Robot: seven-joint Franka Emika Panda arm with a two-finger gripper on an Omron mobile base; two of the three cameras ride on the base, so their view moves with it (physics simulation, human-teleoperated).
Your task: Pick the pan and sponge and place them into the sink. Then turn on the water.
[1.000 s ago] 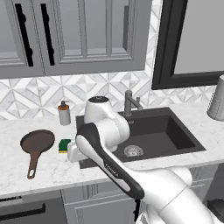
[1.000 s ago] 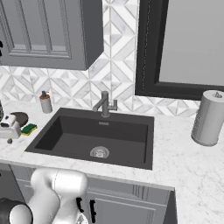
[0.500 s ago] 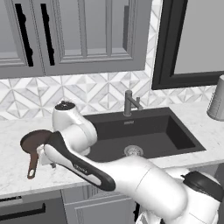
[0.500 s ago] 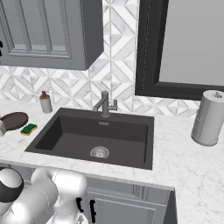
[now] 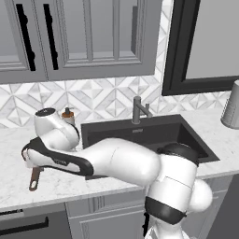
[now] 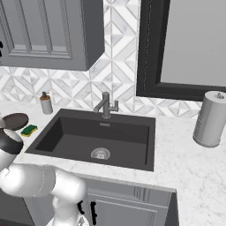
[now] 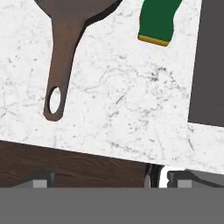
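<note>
The dark brown pan (image 6: 14, 120) lies on the counter left of the sink (image 6: 66, 132). Its long handle (image 7: 59, 61), with a loop hole at the end, points toward the counter's front edge. Between pan and sink lies the sponge (image 7: 158, 22), green side up, also seen from the right base as the sponge (image 6: 29, 130). My gripper (image 7: 111, 180) hovers open above the counter's front edge, just beside the handle's end, holding nothing. In the left base view my arm covers the pan's bowl and the sponge, leaving the handle (image 5: 33, 179) visible. No water shows at the faucet (image 6: 106, 105).
A soap bottle (image 6: 45, 103) stands by the backsplash behind the pan. A paper towel roll (image 6: 211, 125) stands on the counter right of the sink. The drain (image 6: 100, 153) sits mid-basin. Wall cabinets hang above the counter, and brown floor shows past its front edge.
My arm has swung left from the sink's left rim, past the sponge, and now hangs over the pan's handle. Pan and sponge lie where they were.
</note>
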